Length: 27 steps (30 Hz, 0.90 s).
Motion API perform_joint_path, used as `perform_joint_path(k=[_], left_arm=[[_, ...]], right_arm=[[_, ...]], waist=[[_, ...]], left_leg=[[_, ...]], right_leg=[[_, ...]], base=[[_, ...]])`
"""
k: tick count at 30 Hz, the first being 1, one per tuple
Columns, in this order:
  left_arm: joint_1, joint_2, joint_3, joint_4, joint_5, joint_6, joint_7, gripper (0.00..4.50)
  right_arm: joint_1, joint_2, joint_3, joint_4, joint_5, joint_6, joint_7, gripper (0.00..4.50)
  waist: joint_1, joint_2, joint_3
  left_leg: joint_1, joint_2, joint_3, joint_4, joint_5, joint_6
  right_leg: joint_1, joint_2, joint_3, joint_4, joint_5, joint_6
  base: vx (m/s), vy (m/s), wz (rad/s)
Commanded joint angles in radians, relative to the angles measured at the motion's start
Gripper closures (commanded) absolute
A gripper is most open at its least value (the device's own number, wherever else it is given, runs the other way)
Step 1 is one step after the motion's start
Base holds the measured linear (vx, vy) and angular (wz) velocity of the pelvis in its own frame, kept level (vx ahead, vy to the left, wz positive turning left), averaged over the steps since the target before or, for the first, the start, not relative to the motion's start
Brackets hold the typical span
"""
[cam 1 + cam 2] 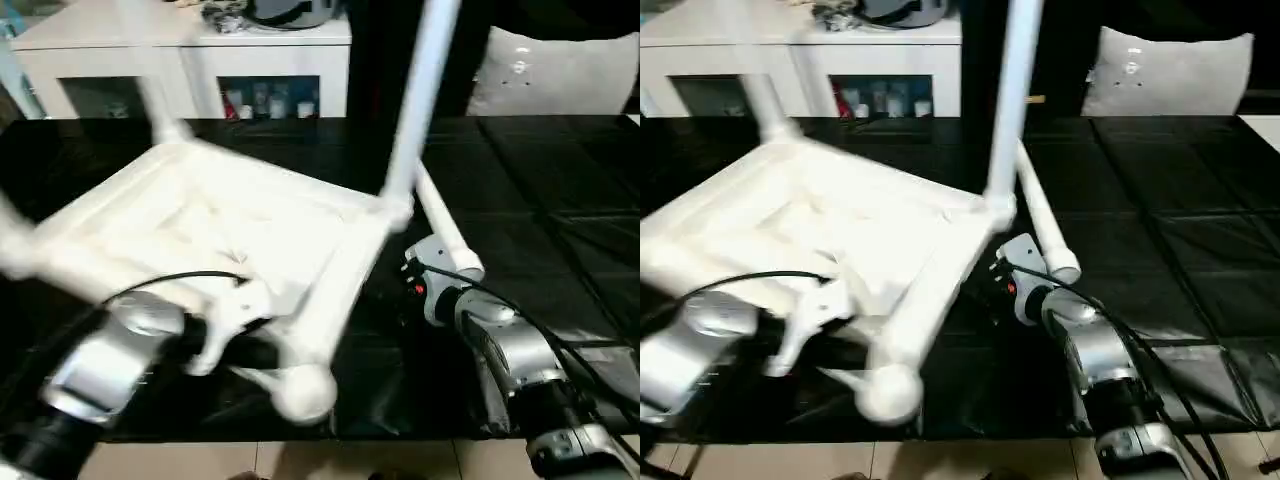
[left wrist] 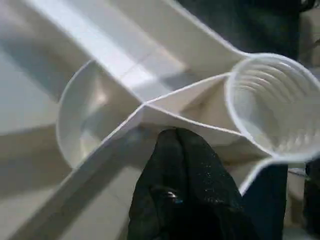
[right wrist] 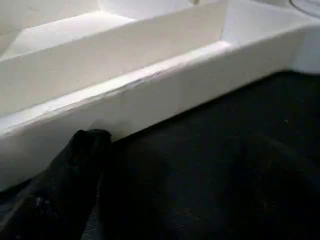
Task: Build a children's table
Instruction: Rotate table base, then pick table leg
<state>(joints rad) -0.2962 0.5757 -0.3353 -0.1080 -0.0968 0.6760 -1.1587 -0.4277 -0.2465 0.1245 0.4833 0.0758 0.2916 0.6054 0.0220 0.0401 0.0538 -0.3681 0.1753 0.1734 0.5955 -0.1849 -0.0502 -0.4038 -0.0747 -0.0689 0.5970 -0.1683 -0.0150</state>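
- Left eye: upturned white table top [image 1: 210,225] at centre-left on the black work table [image 1: 560,200], tilted; one leg [image 1: 420,90] upright at upper centre, another [image 1: 445,228] lying by the right arm.
- Left wrist: left gripper [image 2: 182,165] pinched together on a rib beside an empty corner socket [image 2: 277,107].
- Right wrist: right gripper's finger [image 3: 75,165] at lower left, jaws spread, just below the top's rim.

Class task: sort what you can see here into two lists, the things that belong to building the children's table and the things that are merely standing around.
Belongs to the job:
- white table top, underside up
- upright leg at its far corner
- loose leg lying on the black table
- empty corner socket
- left pincer, at a rib

Just standing about:
- white cabinet
- white cushion
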Motion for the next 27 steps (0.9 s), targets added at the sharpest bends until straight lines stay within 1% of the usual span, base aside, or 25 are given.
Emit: perform_joint_path(k=[1,2,3,5,6,7,8,9,10,11,12,13,14,15,16,17,18,19,20,21,22,23,24,25,27], left_arm=[[-0.048,-0.067,-0.017,0.015,-0.047,-0.056,0.016,4.45],[-0.056,-0.084,-0.018,0.027,-0.044,-0.067,0.027,4.45],[-0.060,-0.093,-0.018,0.034,-0.043,-0.073,0.033,4.45],[-0.080,-0.154,-0.020,0.080,-0.033,-0.109,0.080,4.45],[-0.095,-0.209,-0.018,0.134,-0.010,-0.156,0.148,4.45],[-0.098,-0.215,-0.018,0.142,-0.005,-0.163,0.159,4.45],[-0.108,-0.236,-0.017,0.176,0.020,-0.191,0.203,4.45],[-0.115,-0.247,-0.016,0.197,0.037,-0.208,0.230,4.45],[-0.115,-0.247,-0.016,0.197,0.037,-0.208,0.230,4.45],[-0.130,-0.267,-0.002,0.240,0.062,-0.236,0.286,4.45],[-0.142,-0.276,0.011,0.272,0.078,-0.265,0.323,4.45],[-0.142,-0.276,0.011,0.272,0.078,-0.265,0.323,4.45],[-0.146,-0.279,0.014,0.283,0.083,-0.276,0.334,4.45],[-0.145,-0.278,0.016,0.281,0.082,-0.277,0.332,4.45],[-0.132,-0.268,0.038,0.247,0.056,-0.275,0.306,4.45],[-0.132,-0.268,0.038,0.247,0.056,-0.275,0.306,4.45],[-0.119,-0.260,0.061,0.213,0.030,-0.266,0.288,4.45],[-0.115,-0.257,0.070,0.200,0.020,-0.260,0.281,4.45],[-0.107,-0.246,0.086,0.171,-0.001,-0.242,0.267,4.29],[-0.105,-0.242,0.089,0.165,-0.005,-0.237,0.264,4.29],[-0.095,-0.204,0.096,0.113,-0.028,-0.192,0.233,4.29],[-0.095,-0.203,0.096,0.112,-0.029,-0.191,0.233,4.29],[-0.093,-0.195,0.097,0.101,-0.034,-0.182,0.227,4.29],[-0.091,-0.184,0.101,0.086,-0.040,-0.175,0.225,4.29],[-0.088,-0.171,0.104,0.071,-0.043,-0.170,0.226,4.29]], right_arm=[[-0.030,0.031,0.033,-0.010,0.005,-0.031,0.011,0.00],[-0.031,0.031,0.034,-0.008,0.001,-0.034,0.011,0.00],[-0.032,0.031,0.035,-0.007,0.000,-0.035,0.011,0.00],[-0.041,0.036,0.029,0.004,-0.005,-0.038,0.016,0.00],[-0.052,0.038,0.024,0.013,-0.007,-0.041,0.016,0.00],[-0.054,0.039,0.024,0.014,-0.008,-0.042,0.015,0.00],[-0.062,0.038,0.023,0.019,-0.010,-0.047,0.009,0.00],[-0.068,0.038,0.022,0.022,-0.012,-0.050,0.005,0.00],[-0.068,0.038,0.022,0.022,-0.012,-0.050,0.005,0.00],[-0.094,0.041,0.004,0.018,-0.008,-0.047,-0.018,0.00],[-0.129,0.039,-0.016,0.016,-0.012,-0.043,-0.054,0.00],[-0.129,0.039,-0.016,0.016,-0.012,-0.043,-0.054,0.00],[-0.141,0.038,-0.022,0.016,-0.015,-0.041,-0.066,0.00],[-0.145,0.038,-0.024,0.017,-0.014,-0.040,-0.070,0.00],[-0.209,0.036,-0.065,0.040,-0.016,-0.004,-0.136,0.00],[-0.209,0.036,-0.065,0.040,-0.016,-0.004,-0.136,0.00],[-0.279,0.028,-0.085,0.087,-0.042,0.051,-0.201,0.00],[-0.304,0.025,-0.090,0.107,-0.052,0.077,-0.225,0.00],[-0.369,0.014,-0.094,0.176,-0.073,0.134,-0.263,0.00],[-0.383,0.011,-0.094,0.194,-0.075,0.143,-0.265,0.00],[-0.488,-0.013,-0.096,0.360,-0.080,0.166,-0.279,0.00],[-0.490,-0.013,-0.096,0.364,-0.080,0.166,-0.280,0.00],[-0.509,-0.018,-0.099,0.399,-0.081,0.162,-0.289,0.00],[-0.537,-0.024,-0.104,0.453,-0.082,0.156,-0.308,0.00],[-0.568,-0.031,-0.111,0.512,-0.084,0.157,-0.329,0.00]], waist=[[0.005,-0.007,-0.059],[0.007,-0.007,-0.060],[0.007,-0.006,-0.060],[0.005,-0.009,-0.062],[0.005,-0.009,-0.062],[0.007,-0.009,-0.062],[0.010,-0.011,-0.065],[0.009,-0.014,-0.065],[0.011,-0.015,-0.066],[0.010,-0.013,-0.066],[0.009,-0.014,-0.067],[0.010,-0.014,-0.068],[0.011,-0.014,-0.070],[0.011,-0.014,-0.070],[0.012,-0.011,-0.070],[0.011,-0.010,-0.070],[0.012,-0.009,-0.072],[0.011,-0.009,-0.073],[0.016,-0.006,-0.069],[0.018,-0.007,-0.069],[0.019,-0.016,-0.069],[0.020,-0.011,-0.069],[0.023,-0.010,-0.064],[0.027,-0.017,-0.064],[0.029,-0.015,-0.068]], left_leg=[[0.006,0.039,-0.016,-0.073,-0.260,0.020],[0.008,0.039,-0.016,-0.072,-0.256,0.019],[0.007,0.040,-0.017,-0.073,-0.257,0.019],[0.005,0.041,-0.016,-0.073,-0.247,0.021],[0.007,0.038,-0.013,-0.069,-0.247,0.027],[0.008,0.038,-0.013,-0.068,-0.247,0.028],[0.004,0.039,-0.015,-0.069,-0.233,0.029],[-0.002,0.039,-0.016,-0.069,-0.217,0.033],[0.002,0.038,-0.014,-0.066,-0.210,0.039],[0.000,0.039,-0.014,-0.066,-0.204,0.043],[0.002,0.037,-0.012,-0.063,-0.194,0.045],[0.001,0.037,-0.013,-0.063,-0.191,0.047],[-0.002,0.038,-0.014,-0.063,-0.175,0.049],[-0.001,0.038,-0.013,-0.062,-0.173,0.050],[0.001,0.041,-0.014,-0.063,-0.169,0.051],[0.003,0.042,-0.013,-0.063,-0.169,0.050],[0.005,0.042,-0.013,-0.062,-0.163,0.050],[0.004,0.042,-0.015,-0.063,-0.147,0.043],[0.010,0.043,-0.009,-0.061,-0.161,0.035],[0.011,0.042,-0.010,-0.062,-0.177,0.029],[0.011,0.042,-0.009,-0.062,-0.193,0.022],[0.012,0.041,-0.012,-0.062,-0.199,0.016],[0.012,0.040,-0.008,-0.061,-0.217,0.012],[0.010,0.040,-0.007,-0.062,-0.209,0.012],[0.009,0.041,-0.010,-0.063,-0.194,0.009]], right_leg=[[0.048,-0.064,0.045,-0.080,-0.374,-0.187],[0.047,-0.064,0.046,-0.080,-0.369,-0.186],[0.048,-0.064,0.046,-0.081,-0.367,-0.186],[0.050,-0.063,0.046,-0.077,-0.332,-0.192],[0.048,-0.061,0.046,-0.080,-0.330,-0.193],[0.048,-0.062,0.045,-0.081,-0.329,-0.195],[0.055,-0.065,0.045,-0.077,-0.319,-0.195],[0.058,-0.065,0.044,-0.076,-0.308,-0.191],[0.056,-0.067,0.045,-0.077,-0.307,-0.188],[0.056,-0.067,0.045,-0.077,-0.302,-0.190],[0.054,-0.063,0.044,-0.077,-0.294,-0.191],[0.055,-0.063,0.043,-0.076,-0.289,-0.192],[0.057,-0.064,0.042,-0.073,-0.273,-0.194],[0.055,-0.063,0.043,-0.072,-0.268,-0.195],[0.055,-0.065,0.042,-0.070,-0.260,-0.203],[0.052,-0.065,0.043,-0.068,-0.257,-0.209],[0.051,-0.064,0.043,-0.067,-0.247,-0.214],[0.052,-0.063,0.042,-0.059,-0.224,-0.235],[0.045,-0.060,0.044,-0.062,-0.227,-0.238],[0.046,-0.060,0.043,-0.059,-0.231,-0.244],[0.046,-0.061,0.043,-0.058,-0.244,-0.241],[0.046,-0.062,0.042,-0.055,-0.252,-0.246],[0.042,-0.063,0.044,-0.062,-0.271,-0.236],[0.045,-0.062,0.044,-0.063,-0.265,-0.225],[0.048,-0.064,0.044,-0.056,-0.246,-0.230]], base=[[0.000,0.000,0.00],[0.000,0.000,0.00],[0.000,0.000,0.00],[0.000,0.000,0.00],[0.000,0.000,0.00],[0.000,0.000,0.00],[0.000,0.000,0.00],[0.000,0.000,0.00],[0.000,0.000,0.00],[0.000,0.000,0.00],[0.000,0.000,0.00],[0.000,0.000,0.00],[0.000,0.000,0.00],[0.000,0.000,0.00],[0.000,0.000,0.00],[0.000,0.000,0.00],[0.000,0.000,0.00],[0.000,0.000,0.00],[0.000,0.000,0.00],[0.000,0.000,0.00],[0.000,0.000,0.00],[0.000,0.000,0.00],[0.000,0.000,0.00],[0.000,0.000,0.00],[0.000,0.000,0.00]])
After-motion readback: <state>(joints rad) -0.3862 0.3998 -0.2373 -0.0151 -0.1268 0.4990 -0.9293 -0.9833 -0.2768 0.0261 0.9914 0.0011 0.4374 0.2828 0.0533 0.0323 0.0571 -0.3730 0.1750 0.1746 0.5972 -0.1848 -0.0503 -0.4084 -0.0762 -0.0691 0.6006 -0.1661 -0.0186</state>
